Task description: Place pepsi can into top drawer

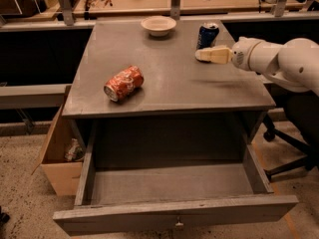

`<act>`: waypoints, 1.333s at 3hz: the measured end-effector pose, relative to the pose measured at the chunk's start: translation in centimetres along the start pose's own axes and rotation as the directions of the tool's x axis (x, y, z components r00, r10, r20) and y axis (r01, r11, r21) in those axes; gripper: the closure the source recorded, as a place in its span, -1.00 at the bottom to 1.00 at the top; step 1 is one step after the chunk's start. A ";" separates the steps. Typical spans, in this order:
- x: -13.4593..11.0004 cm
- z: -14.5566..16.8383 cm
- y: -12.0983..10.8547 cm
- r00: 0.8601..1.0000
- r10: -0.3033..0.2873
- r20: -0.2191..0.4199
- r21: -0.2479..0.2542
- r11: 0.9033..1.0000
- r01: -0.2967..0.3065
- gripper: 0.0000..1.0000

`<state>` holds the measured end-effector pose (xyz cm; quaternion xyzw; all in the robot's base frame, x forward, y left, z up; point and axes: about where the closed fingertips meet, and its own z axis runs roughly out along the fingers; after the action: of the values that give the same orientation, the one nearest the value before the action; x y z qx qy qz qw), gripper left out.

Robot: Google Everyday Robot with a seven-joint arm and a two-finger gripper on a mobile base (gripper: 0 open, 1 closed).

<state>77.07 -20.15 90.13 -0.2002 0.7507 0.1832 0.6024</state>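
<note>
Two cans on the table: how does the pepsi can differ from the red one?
The pepsi can is dark blue and stands upright at the back right; the red-orange can lies on its side nearer the front left. The red-orange can is dented; the pepsi can looks intact. The gripper is right beside the pepsi can, far from the red-orange can. Both rest on the table top, neither in the open top drawer.

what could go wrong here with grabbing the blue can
1. The gripper hovers right by the upright dark blue pepsi can, which stands near the back edge of the grey table; a nudge could tip it or push it off.
2. The shallow cream bowl sits nearby to the can's left; a wide swing might hit it.
</note>
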 end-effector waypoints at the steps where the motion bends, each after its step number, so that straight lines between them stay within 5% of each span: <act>1: -0.2 2.3 0.2 1.000 0.006 0.018 -0.020 1.000 -0.006 -1.00; 2: -0.9 4.6 0.5 0.998 -0.018 0.055 -0.052 0.998 0.021 -1.00; 4: -1.6 7.3 -0.5 0.992 -0.094 0.089 -0.077 0.992 0.101 -0.24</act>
<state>83.76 -16.69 90.16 -0.2528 0.7055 0.1924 0.6335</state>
